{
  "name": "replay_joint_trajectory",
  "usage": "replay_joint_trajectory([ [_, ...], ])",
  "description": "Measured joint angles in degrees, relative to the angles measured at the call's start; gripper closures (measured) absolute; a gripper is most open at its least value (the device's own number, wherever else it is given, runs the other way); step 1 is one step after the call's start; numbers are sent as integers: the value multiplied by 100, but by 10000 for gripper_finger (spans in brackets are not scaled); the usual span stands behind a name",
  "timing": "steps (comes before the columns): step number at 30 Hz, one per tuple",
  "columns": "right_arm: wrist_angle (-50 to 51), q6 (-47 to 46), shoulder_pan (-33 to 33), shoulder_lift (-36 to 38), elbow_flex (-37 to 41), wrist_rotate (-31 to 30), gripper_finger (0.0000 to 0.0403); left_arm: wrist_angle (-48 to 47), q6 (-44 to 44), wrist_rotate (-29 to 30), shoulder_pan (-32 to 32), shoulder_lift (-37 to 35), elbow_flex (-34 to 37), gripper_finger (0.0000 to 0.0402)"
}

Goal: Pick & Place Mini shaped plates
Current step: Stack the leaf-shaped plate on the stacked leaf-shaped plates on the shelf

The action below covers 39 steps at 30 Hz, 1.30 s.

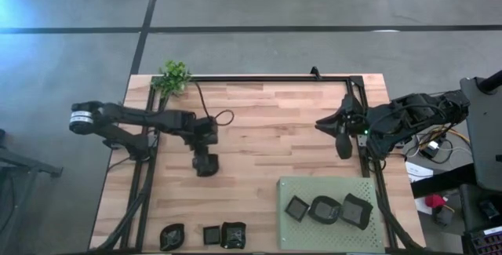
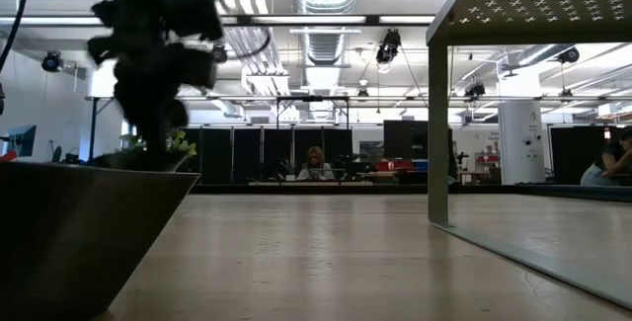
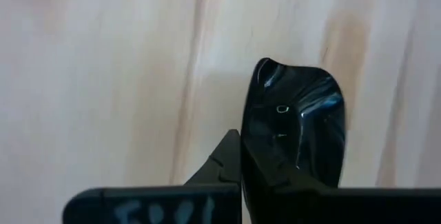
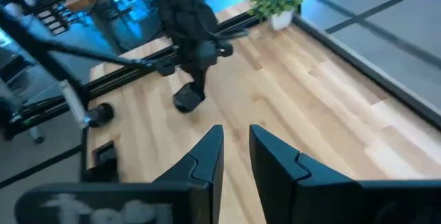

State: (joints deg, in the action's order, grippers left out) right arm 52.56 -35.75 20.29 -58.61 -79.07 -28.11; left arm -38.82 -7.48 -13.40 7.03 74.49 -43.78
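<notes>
My left gripper [image 1: 205, 163] hangs over the bare wood at the table's left middle, shut on a glossy black mini plate [image 3: 296, 117]. It also shows in the right wrist view [image 4: 187, 98] and in the low view [image 2: 148, 104]. My right gripper [image 1: 343, 141] is at the table's right side, empty, its fingers [image 4: 207, 156] a narrow gap apart. Three mini plates [image 1: 325, 209] lie on the raised green stand [image 1: 294, 188]. Three more [image 1: 212, 235] lie at the near left edge. My left gripper holds the black plate by the rim nearest the wrist [image 3: 258, 172]. One finger [image 3: 226, 160] shows against that rim; the other shows dark in front of the plate. The fingers point down from above. The plate hangs on edge below them, its wavy far rim [image 3: 275, 69] toward the wood.
A small green plant [image 1: 174, 76] stands at the far left corner. A black frame [image 1: 267, 78] runs along the table's far and side edges. Bare wood lies between the two arms. In the low view a dark plate [image 2: 69, 232] fills the near left.
</notes>
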Motion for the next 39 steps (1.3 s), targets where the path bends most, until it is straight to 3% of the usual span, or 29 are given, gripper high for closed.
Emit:
replay_joint_trajectory([
  [5, -2, -1, -18, -18, 0, -402, 335, -61, 4, 340, 2, -16, -940, 401],
  [11, -8, 160, -133, -238, 13, -945, 335, -62, 1, 1768, 47, -15, -1987, 401],
  [16, -107, 280, -365, -571, 13, -960, 335, -65, -238, 2746, 92, 79, -2721, 401],
  [22, -261, 206, -697, -950, 13, -783, 335, -67, -308, 2854, 91, 374, -3566, 401],
  [29, -879, 871, -800, -1015, 13, -354, 335, -119, 167, 2833, 79, 955, -4509, 401],
  [39, -1042, 1032, -1006, -1264, 121, -348, 307, -58, 471, 2900, 72, 1683, -5255, 401],
])
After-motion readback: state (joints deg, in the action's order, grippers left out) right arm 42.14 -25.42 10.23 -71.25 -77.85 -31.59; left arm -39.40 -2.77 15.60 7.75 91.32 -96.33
